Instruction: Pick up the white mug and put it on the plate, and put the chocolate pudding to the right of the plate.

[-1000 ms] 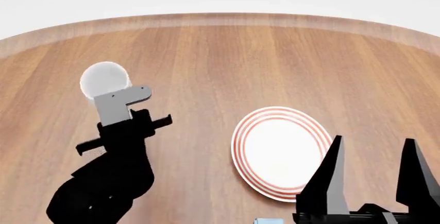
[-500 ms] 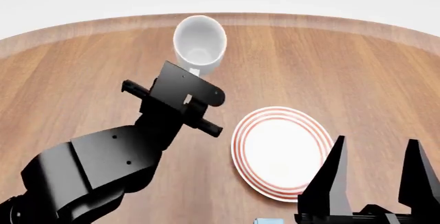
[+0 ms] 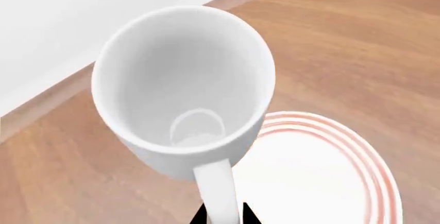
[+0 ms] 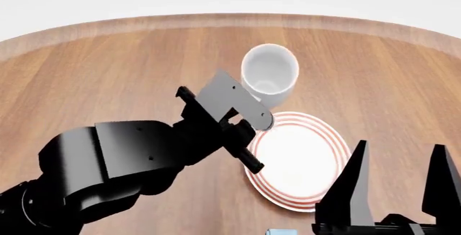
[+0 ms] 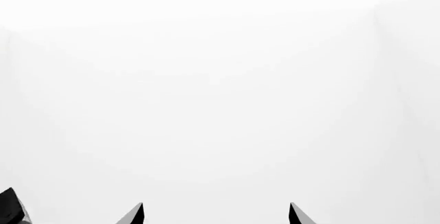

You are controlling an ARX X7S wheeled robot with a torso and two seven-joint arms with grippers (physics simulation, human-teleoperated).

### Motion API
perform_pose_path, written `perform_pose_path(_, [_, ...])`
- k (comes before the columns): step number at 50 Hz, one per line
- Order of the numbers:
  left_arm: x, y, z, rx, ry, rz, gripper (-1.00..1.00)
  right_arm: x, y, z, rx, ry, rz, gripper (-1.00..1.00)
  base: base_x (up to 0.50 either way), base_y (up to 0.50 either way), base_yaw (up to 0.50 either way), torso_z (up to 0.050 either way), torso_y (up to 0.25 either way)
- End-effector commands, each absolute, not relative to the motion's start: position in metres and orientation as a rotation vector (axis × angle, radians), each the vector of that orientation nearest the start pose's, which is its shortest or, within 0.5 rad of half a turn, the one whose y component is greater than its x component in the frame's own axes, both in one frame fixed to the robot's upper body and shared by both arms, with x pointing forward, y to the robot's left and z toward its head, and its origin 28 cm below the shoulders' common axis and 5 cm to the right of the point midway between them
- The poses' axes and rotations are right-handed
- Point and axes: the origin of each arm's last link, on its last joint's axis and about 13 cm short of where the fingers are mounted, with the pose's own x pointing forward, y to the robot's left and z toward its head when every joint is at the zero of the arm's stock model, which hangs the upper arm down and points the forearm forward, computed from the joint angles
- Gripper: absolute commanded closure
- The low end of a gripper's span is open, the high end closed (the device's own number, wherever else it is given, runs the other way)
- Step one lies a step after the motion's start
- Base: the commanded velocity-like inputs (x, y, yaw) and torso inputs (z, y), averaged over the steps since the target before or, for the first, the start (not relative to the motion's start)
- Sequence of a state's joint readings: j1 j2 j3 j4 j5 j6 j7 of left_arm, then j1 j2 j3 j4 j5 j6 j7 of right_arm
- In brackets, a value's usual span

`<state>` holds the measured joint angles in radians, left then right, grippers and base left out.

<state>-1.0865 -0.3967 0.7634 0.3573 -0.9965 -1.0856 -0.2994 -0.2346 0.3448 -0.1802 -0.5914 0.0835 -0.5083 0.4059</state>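
Left hand [image 3: 222, 214] pinches the white mug [image 4: 269, 80] by its handle — shiny, plain, empty — up over the far edge of the plate [image 4: 297, 162]. Right hand [image 4: 398, 183] is spread wide.

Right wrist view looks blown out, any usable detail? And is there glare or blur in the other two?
Right wrist view: nearly all flat white, only the right claw tips showing dark at the bottom edge and something dark in the lower left corner. Left wrist view: sharp, soft shading inside the white mug, no hard glare. Head view: crisp, the plate evenly lit, no blur; the table casts no strong shadows.
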Motion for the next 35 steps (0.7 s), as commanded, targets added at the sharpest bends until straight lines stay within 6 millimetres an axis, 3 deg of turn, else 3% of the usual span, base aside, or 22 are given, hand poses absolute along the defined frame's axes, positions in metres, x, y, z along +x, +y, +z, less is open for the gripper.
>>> perform_pose_path(1, [0.265,0.131,0.225,0.412,0.182,-0.911,1.00,0.142,-0.107,0.130,0.065,-0.832,-0.033,-1.00,0.00,0.00,0.00,0.000,0.000])
perform_pose_path(16, [0.285,0.125,0.216,0.330,0.256,-0.956,1.00,0.143,-0.106,0.130,0.065,-0.830,-0.020,-1.00,0.00,0.00,0.00,0.000,0.000])
perform_pose_path(35, [0.323,0.105,0.192,0.226,0.378,-0.939,1.00,0.127,-0.105,0.142,0.090,-0.876,0.022,-1.00,0.00,0.00,0.00,0.000,0.000])
